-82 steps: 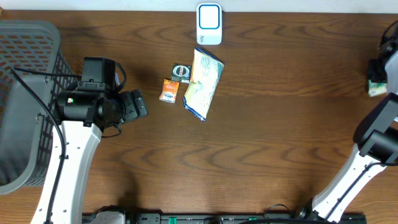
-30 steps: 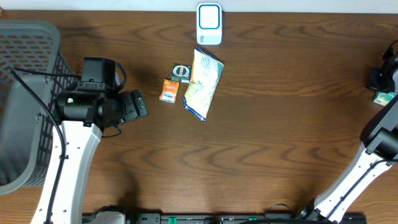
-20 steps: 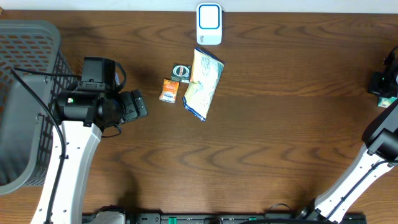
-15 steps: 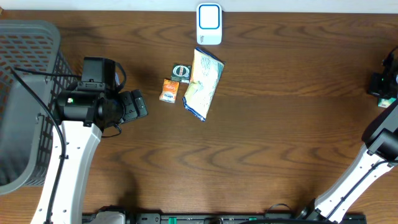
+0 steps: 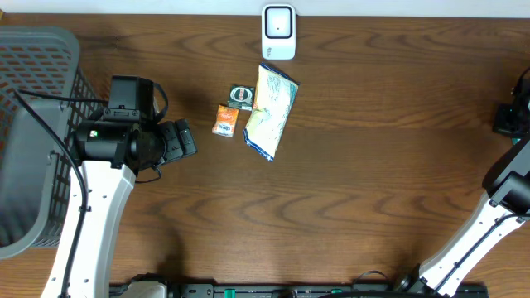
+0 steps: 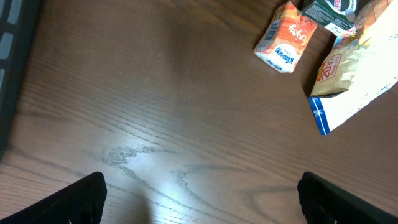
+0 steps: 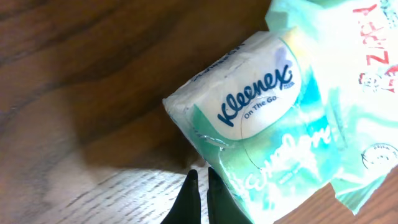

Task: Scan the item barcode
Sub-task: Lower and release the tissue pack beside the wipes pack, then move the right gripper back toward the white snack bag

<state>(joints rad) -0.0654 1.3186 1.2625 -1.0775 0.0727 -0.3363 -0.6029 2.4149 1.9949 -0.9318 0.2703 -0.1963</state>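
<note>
We are judging this as the put-down step: R gripper (image 7: 201, 175), fingers shut and pinching nothing we can see, is hovering at the edge of the Kleenex pack (image 7: 261, 118). The pack is lying logo-up on the table at far R, well apart from the scanner (image 5: 278, 31). Its long axis is prob. running upper-left to lower-right. Next: reopening and leaving it there. L gripper (image 6: 199, 190) is hanging wide open, empty.

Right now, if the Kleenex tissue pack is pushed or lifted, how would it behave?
The Kleenex tissue pack looks soft and probably light; its glossy wrinkled film may slip. Flat-sided, it should slide on the table, not roll.
</note>
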